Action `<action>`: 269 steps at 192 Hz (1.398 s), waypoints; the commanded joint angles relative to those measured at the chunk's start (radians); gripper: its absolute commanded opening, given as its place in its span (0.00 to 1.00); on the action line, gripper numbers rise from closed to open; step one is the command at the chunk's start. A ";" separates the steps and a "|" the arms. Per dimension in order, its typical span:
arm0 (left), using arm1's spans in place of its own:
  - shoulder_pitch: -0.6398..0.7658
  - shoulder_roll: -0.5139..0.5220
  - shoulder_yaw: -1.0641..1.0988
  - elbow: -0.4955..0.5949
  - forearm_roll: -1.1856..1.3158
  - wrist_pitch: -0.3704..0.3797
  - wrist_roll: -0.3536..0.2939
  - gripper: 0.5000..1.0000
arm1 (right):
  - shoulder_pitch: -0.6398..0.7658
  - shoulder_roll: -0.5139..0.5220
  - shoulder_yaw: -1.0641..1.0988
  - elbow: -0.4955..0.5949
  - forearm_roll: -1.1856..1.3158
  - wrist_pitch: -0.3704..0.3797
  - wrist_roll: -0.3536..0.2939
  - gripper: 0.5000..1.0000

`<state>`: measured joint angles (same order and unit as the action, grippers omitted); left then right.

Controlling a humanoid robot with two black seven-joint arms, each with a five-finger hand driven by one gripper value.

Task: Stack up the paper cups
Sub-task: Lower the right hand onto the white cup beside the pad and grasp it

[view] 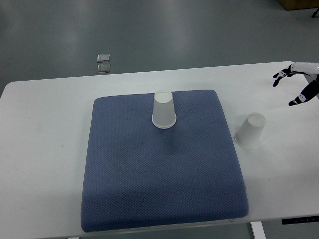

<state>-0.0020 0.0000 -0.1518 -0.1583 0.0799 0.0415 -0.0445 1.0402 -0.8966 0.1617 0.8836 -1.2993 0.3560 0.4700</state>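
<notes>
White paper cups (164, 110) (250, 130) unprinted; right robot hand (297, 82) open, apart

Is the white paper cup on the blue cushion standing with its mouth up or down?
Mouth down. The white paper cup on the blue cushion shows its narrow closed base on top, with the wider rim resting below.

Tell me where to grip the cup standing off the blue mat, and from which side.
Grip the paper cup on the table around its side wall, about mid-height, coming from the right, where the open right hand is. It seems to stand upside down, closed base up, so there is probably no rim to pinch; its sides are clear, the blue mat lying to its left.
</notes>
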 commanded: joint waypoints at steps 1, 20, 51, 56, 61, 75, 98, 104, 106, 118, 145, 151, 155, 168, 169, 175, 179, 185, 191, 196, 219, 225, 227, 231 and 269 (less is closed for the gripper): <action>0.000 0.000 0.000 -0.001 0.000 0.000 0.000 1.00 | -0.002 -0.048 -0.001 0.100 0.000 0.004 -0.004 0.83; 0.000 0.000 -0.002 -0.001 0.000 0.000 0.000 1.00 | -0.006 -0.062 0.001 0.164 0.002 0.020 -0.008 0.83; 0.000 0.000 -0.002 -0.001 0.000 0.000 0.000 1.00 | -0.019 -0.050 0.002 0.216 0.012 0.021 -0.010 0.83; 0.000 0.000 -0.002 -0.001 0.000 0.000 0.000 1.00 | -0.022 -0.044 0.004 0.216 0.012 0.021 -0.010 0.83; 0.000 0.000 -0.002 -0.001 0.000 0.000 0.000 1.00 | -0.026 -0.032 0.002 0.215 0.012 0.021 -0.010 0.83; 0.000 0.000 -0.002 -0.001 0.000 0.000 0.000 1.00 | -0.031 0.001 0.004 0.209 0.012 0.015 -0.011 0.82; 0.000 0.000 -0.002 -0.001 0.000 0.000 0.000 1.00 | -0.048 0.041 0.004 0.196 0.002 0.011 -0.013 0.83; 0.000 0.000 -0.002 -0.001 0.000 0.000 0.000 1.00 | -0.058 0.051 0.002 0.190 0.000 0.011 -0.013 0.83; 0.000 0.000 -0.002 -0.001 0.000 0.000 0.000 1.00 | -0.060 0.056 0.004 0.187 -0.002 0.011 -0.013 0.83; 0.000 0.000 -0.002 -0.001 0.000 0.000 0.000 1.00 | -0.075 0.081 0.002 0.166 -0.008 0.009 -0.013 0.83; 0.000 0.000 -0.002 -0.001 0.000 0.000 0.000 1.00 | -0.097 0.108 0.001 0.138 -0.011 -0.008 -0.013 0.83; 0.000 0.000 -0.002 -0.001 0.000 0.000 0.000 1.00 | -0.103 0.110 0.001 0.136 -0.012 -0.014 -0.013 0.83; 0.000 0.000 -0.002 -0.001 0.000 0.000 0.000 1.00 | -0.108 0.108 0.001 0.136 -0.014 -0.019 -0.013 0.82; 0.000 0.000 -0.002 -0.001 0.000 0.000 0.000 1.00 | -0.114 0.113 0.001 0.121 -0.026 -0.032 -0.013 0.82; 0.000 0.000 -0.002 -0.001 0.000 0.000 0.000 1.00 | -0.114 0.113 0.001 0.121 -0.026 -0.032 -0.013 0.82; 0.000 0.000 -0.002 -0.001 0.000 0.000 0.000 1.00 | -0.114 0.120 0.002 0.109 -0.028 -0.037 -0.013 0.83; 0.000 0.000 -0.002 -0.001 0.000 0.000 0.000 1.00 | -0.114 0.133 0.001 0.100 -0.029 -0.039 -0.013 0.83; 0.000 0.000 -0.002 -0.001 0.000 0.000 0.000 1.00 | -0.114 0.150 -0.001 0.087 -0.029 -0.042 -0.013 0.82; 0.000 0.000 -0.002 -0.001 0.000 0.000 0.000 1.00 | -0.112 0.162 -0.001 0.071 -0.029 -0.043 -0.013 0.83; 0.000 0.000 -0.002 -0.001 0.000 0.000 0.000 1.00 | -0.114 0.168 -0.001 0.061 -0.029 -0.043 -0.013 0.83; 0.000 0.000 -0.002 -0.001 0.000 0.000 0.000 1.00 | -0.126 0.196 -0.001 0.024 -0.031 -0.060 -0.013 0.82; 0.000 0.000 -0.002 -0.001 0.000 0.000 0.000 1.00 | -0.129 0.202 -0.002 0.023 -0.034 -0.065 -0.011 0.82; 0.000 0.000 -0.002 -0.001 0.000 0.000 0.000 1.00 | -0.131 0.205 -0.002 0.023 -0.035 -0.066 -0.011 0.82; 0.000 0.000 -0.002 -0.001 0.000 0.000 0.000 1.00 | -0.131 0.209 -0.004 0.021 -0.038 -0.069 -0.013 0.83; 0.000 0.000 -0.002 -0.001 0.000 0.000 0.000 1.00 | -0.129 0.220 -0.070 0.001 -0.052 -0.131 -0.010 0.82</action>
<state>-0.0015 0.0000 -0.1534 -0.1596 0.0797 0.0414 -0.0445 0.9107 -0.6791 0.1237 0.8953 -1.3493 0.2551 0.4594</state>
